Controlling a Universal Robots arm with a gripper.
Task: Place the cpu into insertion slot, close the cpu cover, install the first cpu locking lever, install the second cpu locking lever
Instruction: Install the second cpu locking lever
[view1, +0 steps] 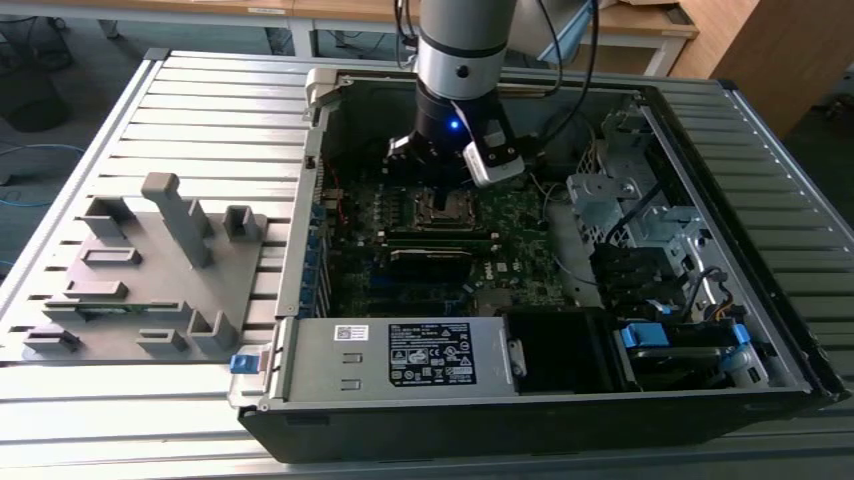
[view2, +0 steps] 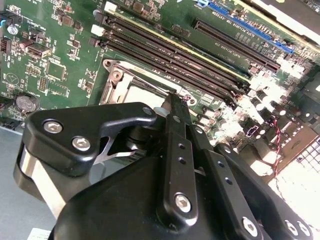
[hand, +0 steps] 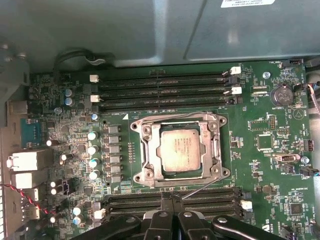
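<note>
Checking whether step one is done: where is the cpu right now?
In the first wrist view, the flat square silver-grey cpu sits in the metal-rimmed socket on the green motherboard, between two banks of long black memory slots.

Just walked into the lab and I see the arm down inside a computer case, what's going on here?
A robot arm is working inside an open computer case on a slatted table. Its gripper sits low over the motherboard, right at the edge of the insertion slot. The cpu already lies in the slot, and the cpu cover looks to be down around it. A thin locking lever runs along the side nearest the gripper. The fingers look pressed together, holding nothing visible.
</note>
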